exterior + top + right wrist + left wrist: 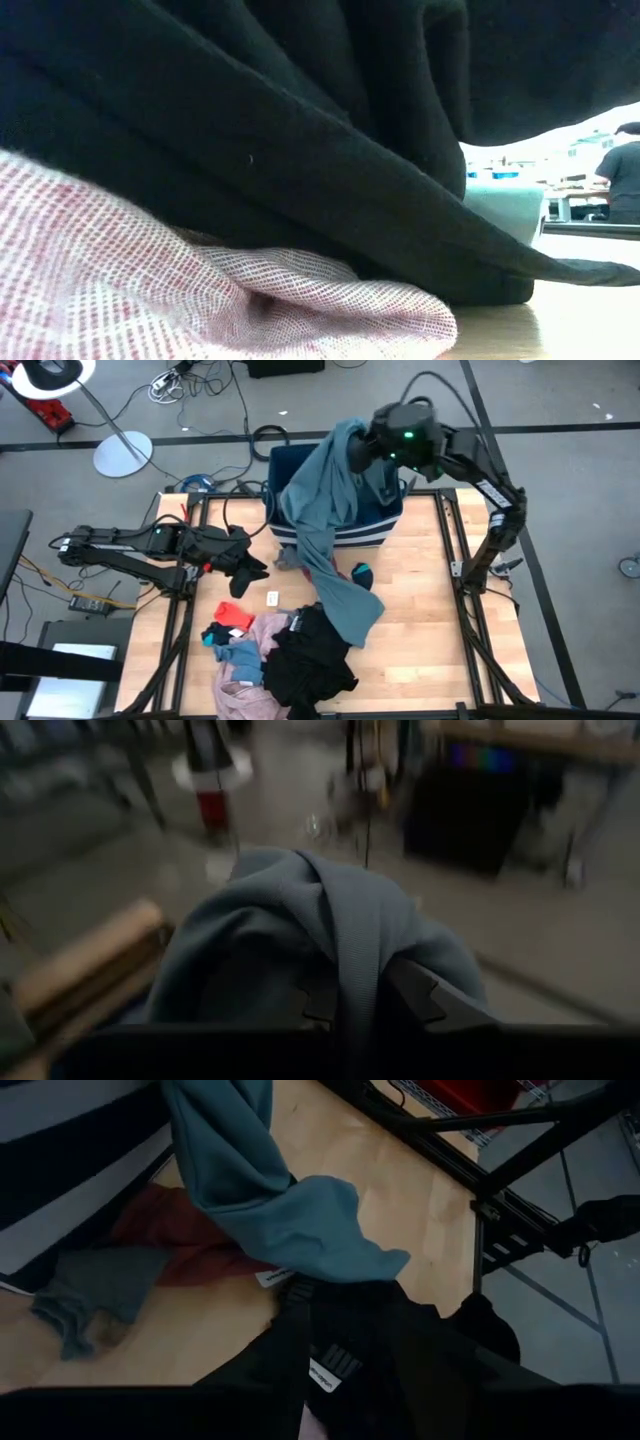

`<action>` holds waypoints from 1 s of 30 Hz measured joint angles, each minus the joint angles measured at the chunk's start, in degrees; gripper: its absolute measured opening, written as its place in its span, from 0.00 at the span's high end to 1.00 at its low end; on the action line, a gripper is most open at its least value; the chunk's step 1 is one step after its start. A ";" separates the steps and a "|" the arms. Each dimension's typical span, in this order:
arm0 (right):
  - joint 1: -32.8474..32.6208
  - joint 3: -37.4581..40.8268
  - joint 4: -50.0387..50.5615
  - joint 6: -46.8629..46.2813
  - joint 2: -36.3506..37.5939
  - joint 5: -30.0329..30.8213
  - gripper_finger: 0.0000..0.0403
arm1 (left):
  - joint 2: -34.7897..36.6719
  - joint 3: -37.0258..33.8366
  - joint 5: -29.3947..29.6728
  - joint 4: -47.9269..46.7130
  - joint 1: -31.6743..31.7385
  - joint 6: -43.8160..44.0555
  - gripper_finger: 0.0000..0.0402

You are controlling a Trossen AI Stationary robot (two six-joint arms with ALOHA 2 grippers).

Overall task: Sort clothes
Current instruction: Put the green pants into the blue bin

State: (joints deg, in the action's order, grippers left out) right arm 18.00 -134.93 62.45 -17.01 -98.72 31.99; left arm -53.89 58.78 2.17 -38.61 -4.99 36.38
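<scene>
Up at the far side of the table point(420, 620), the right gripper point(358, 452) is clenched on the teal garment point(325, 500), holding it above the dark blue bin point(385, 520); the cloth drapes over the bin's near wall and trails down onto the wood. Left of the bin, the left gripper point(250, 565) hangs with fingers parted, holding nothing. Nearer lie the black garment point(310, 655), the pink one point(245, 695), a red-orange piece point(233, 614) and a blue piece point(240, 656).

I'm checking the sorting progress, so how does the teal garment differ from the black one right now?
The teal garment hangs lifted from the right gripper, whose jaws are shut on it, draping over the bin; the black garment lies crumpled on the table. Teal is stretched long, black bunched. Both are large, soft clothes.
</scene>
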 joint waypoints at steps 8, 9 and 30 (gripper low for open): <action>3.87 -0.04 8.63 -3.63 -8.61 -11.40 0.92 | 0.00 0.00 1.27 -0.04 0.00 -0.64 0.63; 4.24 -0.04 9.04 -4.14 -9.53 -12.37 0.92 | 0.00 0.00 1.29 -0.02 0.00 -0.66 0.63; 9.27 -0.04 16.89 -15.47 -4.64 -23.65 0.30 | 0.00 0.00 1.27 -0.14 0.00 -1.27 0.63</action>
State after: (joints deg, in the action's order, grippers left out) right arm 27.27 -134.98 79.33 -32.48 -103.35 8.34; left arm -53.89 58.78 3.44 -38.75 -4.99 35.11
